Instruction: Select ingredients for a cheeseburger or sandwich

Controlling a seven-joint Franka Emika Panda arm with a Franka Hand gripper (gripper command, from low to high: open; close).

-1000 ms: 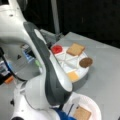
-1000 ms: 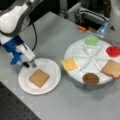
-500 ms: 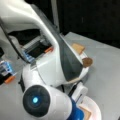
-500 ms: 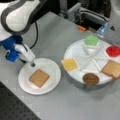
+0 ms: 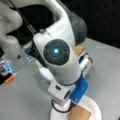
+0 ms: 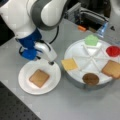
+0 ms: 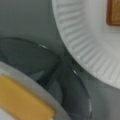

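One bread square (image 6: 39, 78) already lies on the paper plate (image 6: 25, 85), base laid. Gripper (image 6: 51, 62) hangs over the plate's rim nearest the segmented tray (image 6: 75, 53), just beside the cheese square (image 6: 69, 64). Jaws: open, empty. Lettuce (image 6: 91, 40), tomato (image 6: 113, 50), patty (image 6: 90, 78), second bread (image 6: 112, 69) wait in the tray.

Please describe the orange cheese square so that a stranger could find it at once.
Find the white round segmented tray at a front view's right. The flat orange cheese square lies at its left rim, nearest the white paper plate. It is the tray's only yellow-orange piece.
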